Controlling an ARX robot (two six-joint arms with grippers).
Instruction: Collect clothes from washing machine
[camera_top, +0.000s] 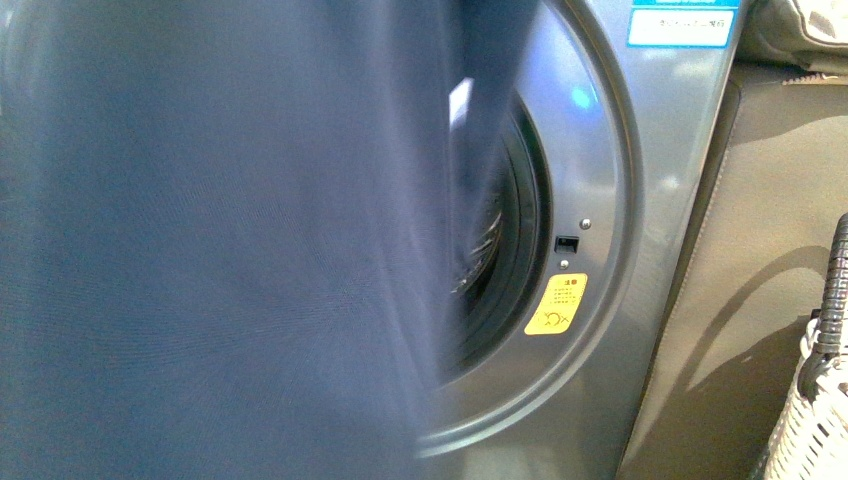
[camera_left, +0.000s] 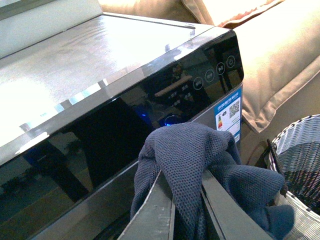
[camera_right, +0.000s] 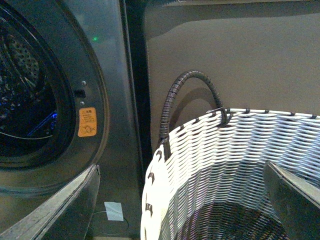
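L: left gripper (camera_left: 188, 212) clamped on navy garment (camera_left: 192, 150) | R: right gripper (camera_right: 177, 200) spread, empty, above basket (camera_right: 200, 145) | DO: bring cloth to washing machine (camera_top: 610, 200); push into open drum; release inside

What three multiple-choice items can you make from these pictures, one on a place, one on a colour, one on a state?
1. In the front view, on which side of the washer is the basket?
A) left
B) right
C) on top

2. What colour is the sticker by the porthole?
A) red
B) green
C) yellow

3. How is the left hand?
A) open and empty
B) shut on cloth
C) out of view

Answers:
1 B: the basket stands at the right edge, past the washer's side.
2 C: the sticker is plainly yellow.
3 B: the left wrist view shows the dark cloth pinched in it.
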